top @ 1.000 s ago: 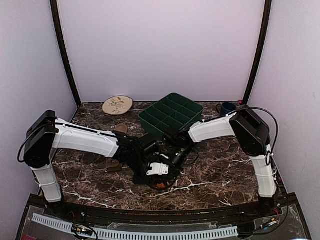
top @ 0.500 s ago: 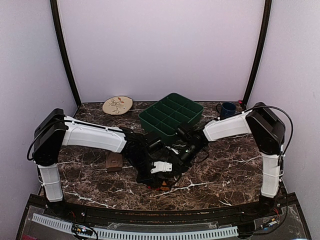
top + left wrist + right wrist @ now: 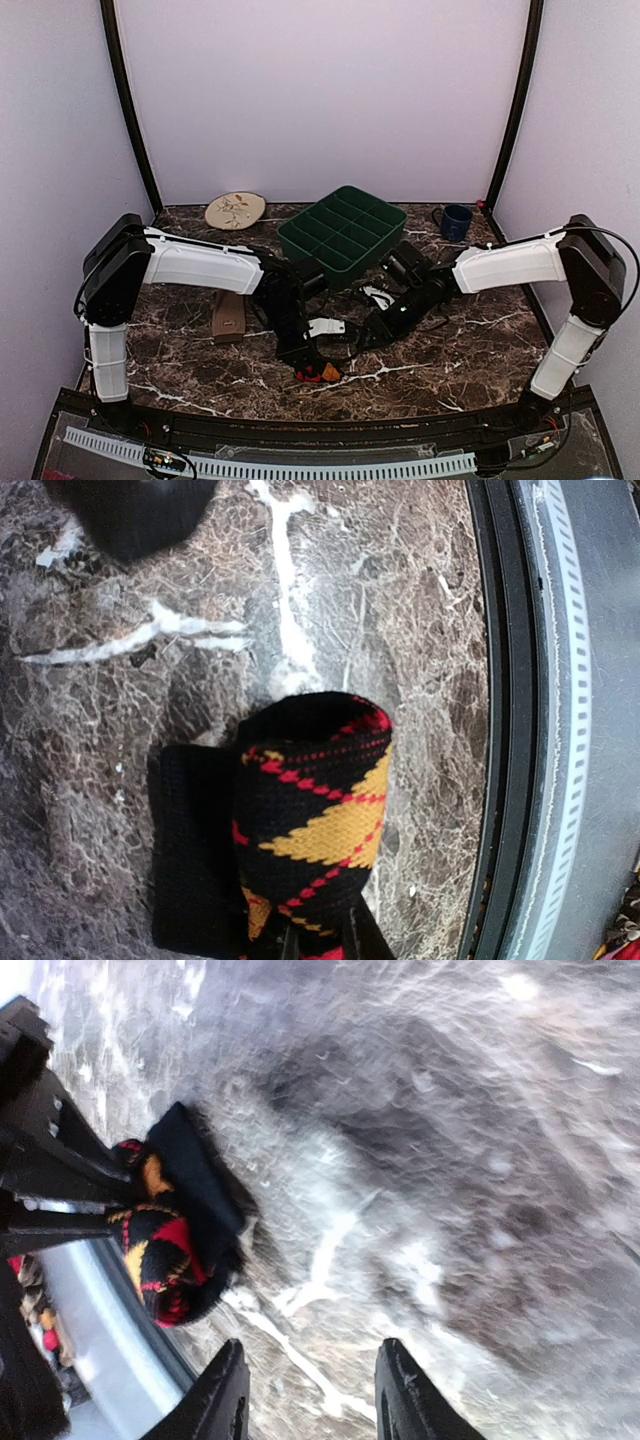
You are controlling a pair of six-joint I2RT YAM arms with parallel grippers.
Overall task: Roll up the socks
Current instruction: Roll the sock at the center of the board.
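**Argyle sock [image 3: 315, 820], rolled, at the near edge of the tabletop [image 3: 400, 630].**
Left hand [image 3: 318, 942] pinches the roll; right hand [image 3: 315, 1400] stands spread and empty nearby. Tan sock [image 3: 228, 318] lies well to the left. Soft, light fabric, likely to unroll if released; best gripped across the whole bundle.

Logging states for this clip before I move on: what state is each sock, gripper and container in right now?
left gripper: shut on the argyle sock
right gripper: open, nothing between its fingers
argyle sock: rolled up, held
tan sock: flat, not rolled, lying free of both grippers
green tray: compartments look empty
blue mug: upright
plate: lying flat, nothing on it
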